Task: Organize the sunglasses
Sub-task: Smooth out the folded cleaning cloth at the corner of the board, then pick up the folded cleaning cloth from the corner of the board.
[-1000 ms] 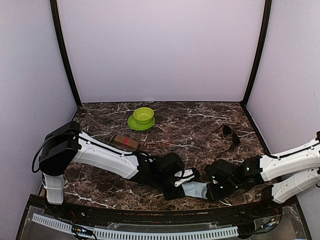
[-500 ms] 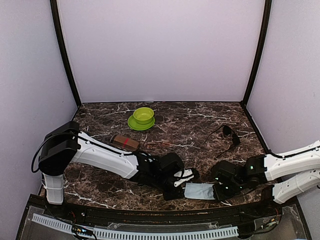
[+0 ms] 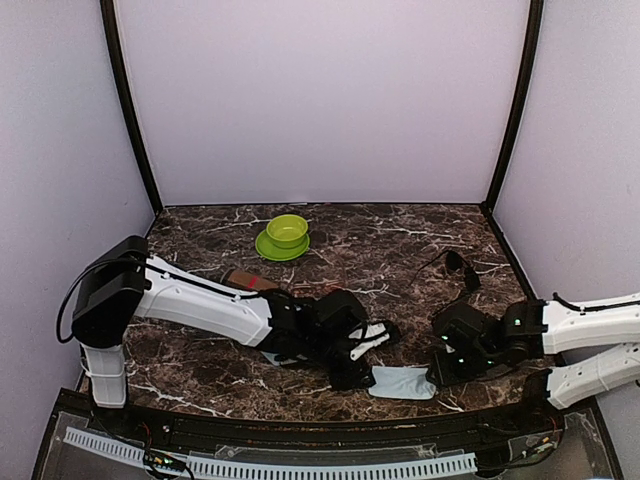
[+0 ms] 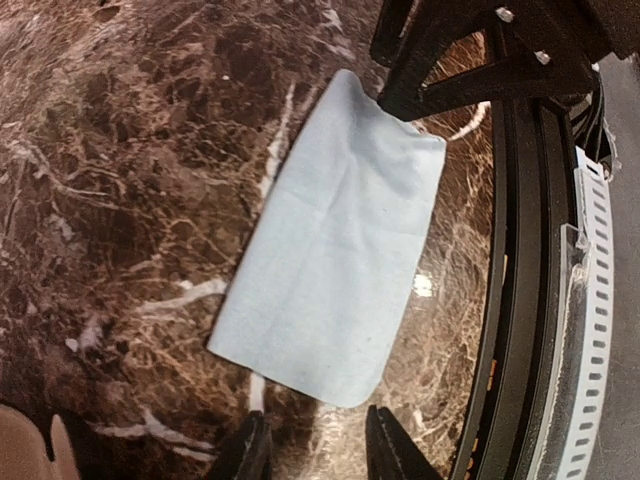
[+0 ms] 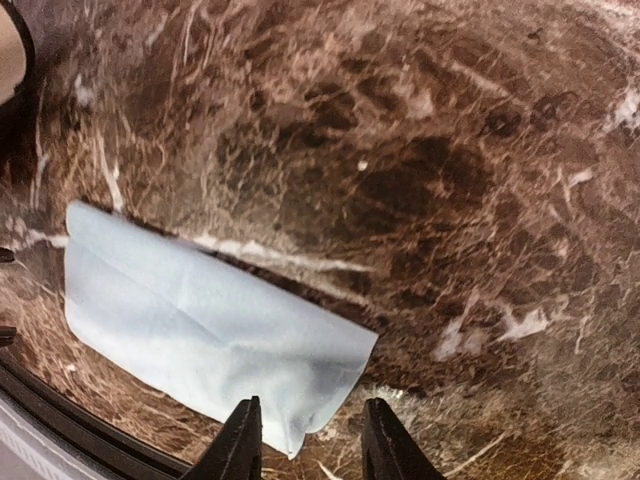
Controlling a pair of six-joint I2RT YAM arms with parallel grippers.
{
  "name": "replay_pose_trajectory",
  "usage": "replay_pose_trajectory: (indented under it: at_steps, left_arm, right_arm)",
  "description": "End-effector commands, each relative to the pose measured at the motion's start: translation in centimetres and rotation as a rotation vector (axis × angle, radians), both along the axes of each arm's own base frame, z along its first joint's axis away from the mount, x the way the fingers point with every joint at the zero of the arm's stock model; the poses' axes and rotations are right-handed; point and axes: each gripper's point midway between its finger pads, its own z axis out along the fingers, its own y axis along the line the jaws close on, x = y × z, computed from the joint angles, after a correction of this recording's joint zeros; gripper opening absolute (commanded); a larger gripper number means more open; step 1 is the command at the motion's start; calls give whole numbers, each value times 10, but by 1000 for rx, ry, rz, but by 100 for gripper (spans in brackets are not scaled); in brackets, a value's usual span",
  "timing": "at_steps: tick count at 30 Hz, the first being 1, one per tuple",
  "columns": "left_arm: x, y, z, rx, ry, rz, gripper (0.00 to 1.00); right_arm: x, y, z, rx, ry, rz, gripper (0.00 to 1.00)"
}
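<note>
Grippers first: left gripper (image 4: 315, 432) low over table (image 3: 400, 235), jaws partly apart, nothing between them; corner of pale blue cloth (image 4: 335, 260) just ahead. Right gripper (image 5: 308, 428) also parted, the opposite cloth corner lying loose between its fingers. Brown case (image 3: 248, 282) partly hidden behind left arm; contents cannot be told. Green bowl (image 3: 287, 229) sits on green plate (image 3: 266, 247) further back. Black wire sunglasses (image 3: 457, 264) lie on table beyond right gripper, well apart from it

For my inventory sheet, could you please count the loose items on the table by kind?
Sunglasses: 2 (black pair, reddish pair)
Cases: 2 (brown one, open one with beige lining)
Blue cloth: 2
Green bowl: 1
Green plate: 1
Total: 8
</note>
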Motion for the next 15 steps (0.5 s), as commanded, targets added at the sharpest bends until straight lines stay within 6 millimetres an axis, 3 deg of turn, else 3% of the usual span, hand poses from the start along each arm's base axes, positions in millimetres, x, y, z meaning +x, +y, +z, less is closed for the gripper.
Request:
replay_pose_trajectory:
  at_steps: [1,7,15]
  left_arm:
    - [23,-10,27,-85,57,54,35]
    - [33,-25,24,-77,43,44,36]
    - [34,-33,5,-28,51,3,35]
  right_arm:
    - [18,2,8,89,-38,-33,35]
    - [27,-2,2,88,-31,-36,36]
    - [28,-2,-10,82,1,-29,35]
